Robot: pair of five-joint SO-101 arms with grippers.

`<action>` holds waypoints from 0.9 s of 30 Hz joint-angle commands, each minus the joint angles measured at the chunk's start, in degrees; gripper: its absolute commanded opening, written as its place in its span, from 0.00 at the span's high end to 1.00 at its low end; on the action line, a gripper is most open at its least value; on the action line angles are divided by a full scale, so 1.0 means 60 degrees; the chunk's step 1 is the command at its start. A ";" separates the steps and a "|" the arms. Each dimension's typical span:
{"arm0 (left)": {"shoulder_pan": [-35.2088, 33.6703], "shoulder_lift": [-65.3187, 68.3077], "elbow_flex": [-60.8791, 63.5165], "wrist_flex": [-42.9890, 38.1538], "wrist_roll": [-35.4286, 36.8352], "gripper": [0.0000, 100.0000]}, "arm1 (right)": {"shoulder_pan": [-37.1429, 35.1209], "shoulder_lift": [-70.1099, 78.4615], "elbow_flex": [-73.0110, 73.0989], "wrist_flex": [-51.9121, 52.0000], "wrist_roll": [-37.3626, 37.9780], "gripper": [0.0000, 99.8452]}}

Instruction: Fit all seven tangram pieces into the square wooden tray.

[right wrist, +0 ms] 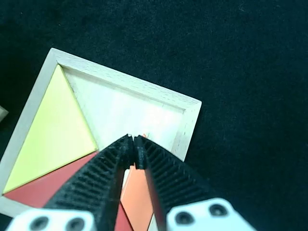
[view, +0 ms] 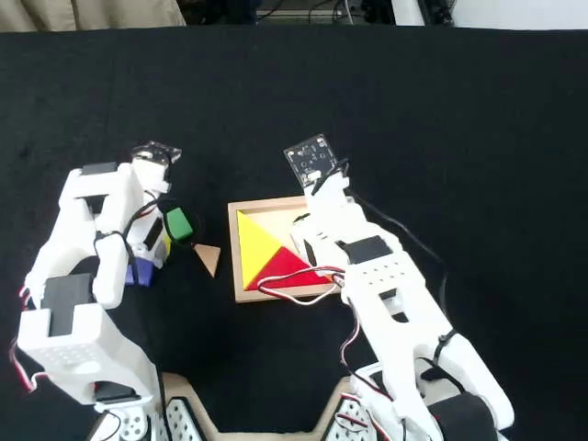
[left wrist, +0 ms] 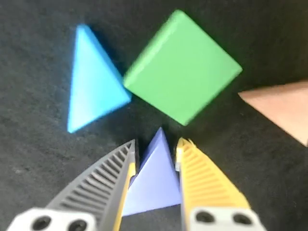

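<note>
Now the left pincer (left wrist: 156,141) is squeezing the purple triangle (left wrist: 154,185), with the green square (left wrist: 183,67) just past its tips, likely to carry it over, while the closed right pincer (right wrist: 134,139) is hovering over the wooden tray (right wrist: 190,120), maybe nudging the orange piece (right wrist: 137,197) under it.

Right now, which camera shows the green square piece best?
Left wrist view: the green square lies whole and close. The high view has it small beside the left arm. The right wrist view faces the tray.
</note>
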 commanded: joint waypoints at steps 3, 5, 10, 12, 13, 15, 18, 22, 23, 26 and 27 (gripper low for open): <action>0.0505 -0.0073 -0.0960 0.1216 0.0132 0.86 | 0.0264 -0.0007 -0.0081 -0.0190 0.0000 0.99; 0.0652 -0.0073 -0.1223 0.1656 0.0132 0.86 | 0.0425 -0.0007 -0.0110 -0.0190 0.0000 0.99; 0.0872 -0.0073 -0.1912 0.2491 0.0103 0.86 | 0.0527 -0.0007 -0.0125 -0.0190 0.0000 0.99; 0.0813 -0.0073 -0.2161 0.2505 0.0059 0.86 | 0.0542 -0.0007 -0.0125 -0.0190 0.0000 0.99; 0.0784 -0.0073 -0.2278 0.2535 0.0059 0.86 | 0.0542 -0.0007 -0.0125 -0.0190 0.0000 0.99; 0.0813 -0.0073 -0.2469 0.2593 0.0029 0.86 | 0.0542 -0.0007 -0.0125 -0.0190 0.0000 0.99; 0.0842 -0.0088 -0.3084 0.3399 -0.0674 0.81 | 0.0542 -0.0007 -0.0125 -0.0190 0.0000 0.99; 0.0755 -0.0308 -0.4256 0.4777 -0.1114 0.78 | 0.0542 -0.0007 -0.0125 -0.0190 0.0000 0.99; 0.0769 -0.0513 -0.4476 0.5084 -0.1348 0.79 | 0.0542 -0.0007 -0.0125 -0.0190 0.0000 0.99; 0.0784 -0.1568 -0.4769 0.5480 -0.1846 0.80 | 0.0542 -0.0007 -0.0125 -0.0190 0.0000 0.99; 0.0740 -0.2095 -0.4769 0.5480 -0.1861 0.80 | 0.0542 -0.0007 -0.0125 -0.0190 0.0000 0.99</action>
